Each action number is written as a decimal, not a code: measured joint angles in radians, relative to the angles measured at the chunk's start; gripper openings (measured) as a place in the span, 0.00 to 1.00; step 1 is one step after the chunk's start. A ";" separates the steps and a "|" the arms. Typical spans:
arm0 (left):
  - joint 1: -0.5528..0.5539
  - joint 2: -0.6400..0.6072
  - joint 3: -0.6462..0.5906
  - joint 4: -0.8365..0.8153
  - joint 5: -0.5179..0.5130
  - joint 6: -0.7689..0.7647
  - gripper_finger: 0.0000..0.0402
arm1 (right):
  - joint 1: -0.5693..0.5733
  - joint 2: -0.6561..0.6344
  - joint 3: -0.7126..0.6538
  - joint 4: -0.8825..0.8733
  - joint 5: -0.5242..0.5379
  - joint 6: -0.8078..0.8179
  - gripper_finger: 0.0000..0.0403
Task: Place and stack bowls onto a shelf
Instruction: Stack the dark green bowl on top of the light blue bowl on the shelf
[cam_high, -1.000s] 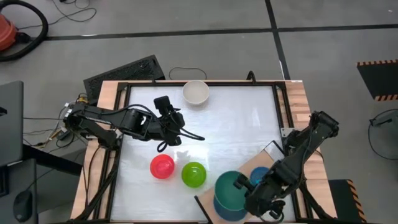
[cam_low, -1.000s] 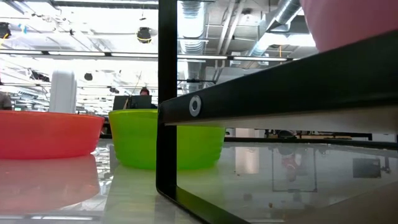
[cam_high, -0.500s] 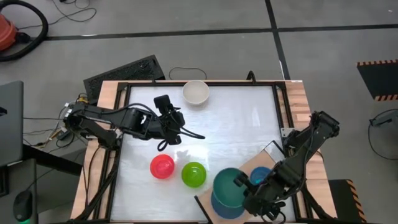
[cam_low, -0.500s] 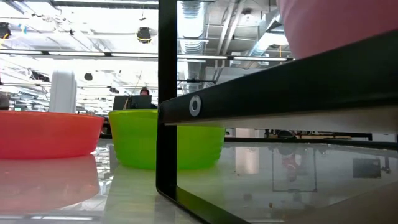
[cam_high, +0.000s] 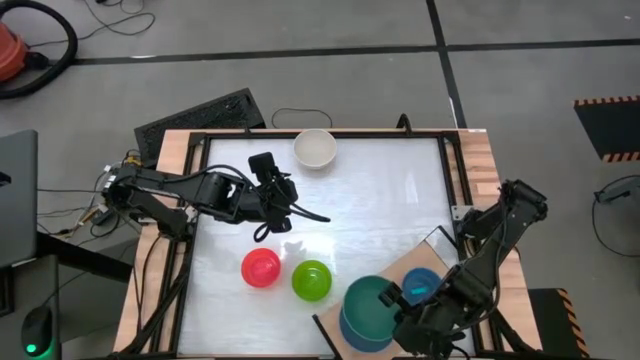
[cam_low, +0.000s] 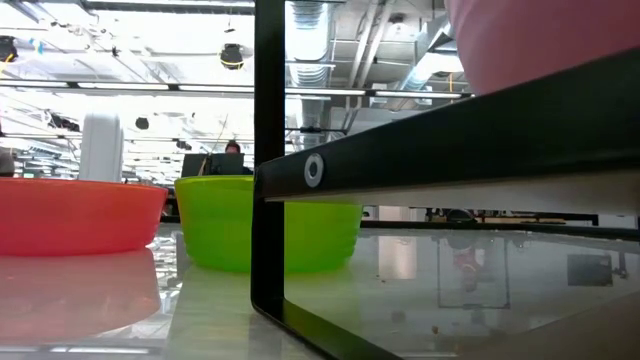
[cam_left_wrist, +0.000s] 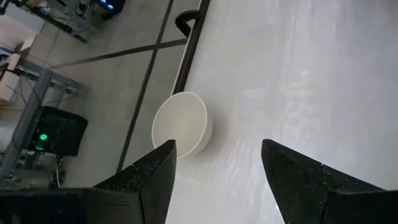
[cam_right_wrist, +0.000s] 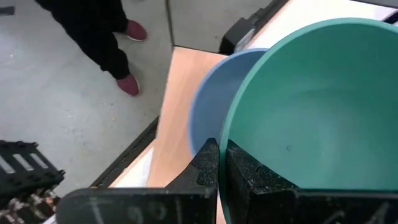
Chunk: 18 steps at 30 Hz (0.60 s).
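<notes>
My right gripper (cam_high: 393, 299) (cam_right_wrist: 222, 165) is at the near right of the table, shut on the dark teal bowl (cam_high: 369, 303) (cam_right_wrist: 311, 106). That bowl sits over the slate-blue bowl (cam_high: 356, 333) (cam_right_wrist: 208, 106) at the wooden shelf's (cam_high: 432, 258) left end. The cyan bowl (cam_high: 420, 284) stands on the shelf beside my wrist. A pink bowl's wall (cam_low: 540, 40) shows above the shelf's dark frame. My left gripper (cam_high: 277, 196) (cam_left_wrist: 214, 186) hovers open at mid-left, with the cream-white bowl (cam_high: 314, 148) (cam_left_wrist: 180, 124) ahead of it. The red bowl (cam_high: 261, 268) (cam_low: 75, 215) and lime bowl (cam_high: 312, 280) (cam_low: 265, 225) rest on the table. My right gripper pinches the teal bowl's rim (cam_right_wrist: 225, 138) on the side toward the shelf, one finger (cam_right_wrist: 249, 171) inside the bowl and one (cam_right_wrist: 205, 163) outside. The fingers come slanting down from the right. Whether the bowl rests in the slate-blue bowl below, I cannot tell.
A black frame (cam_high: 320, 136) runs round the white table top. A black post and bar of the shelf's frame (cam_low: 268, 180) stand close before the low camera. A person's legs and red shoes (cam_right_wrist: 127, 84) show on the floor beyond the near edge.
My right arm has drawn a little toward the near edge, so more of the cyan bowl shows. The teal bowl stayed over the slate-blue bowl, shifting only slightly. In the low view the pink bowl moved left.
</notes>
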 joint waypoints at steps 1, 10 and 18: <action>0.000 0.000 0.000 0.000 0.000 0.000 0.55 | 0.004 0.002 0.000 0.000 0.000 0.004 0.08; 0.000 0.000 0.000 0.000 0.000 -0.004 0.55 | 0.021 0.003 -0.001 -0.003 0.030 0.033 0.08; 0.000 0.000 0.000 0.000 -0.001 -0.003 0.55 | 0.017 0.003 -0.001 0.039 0.030 0.022 0.08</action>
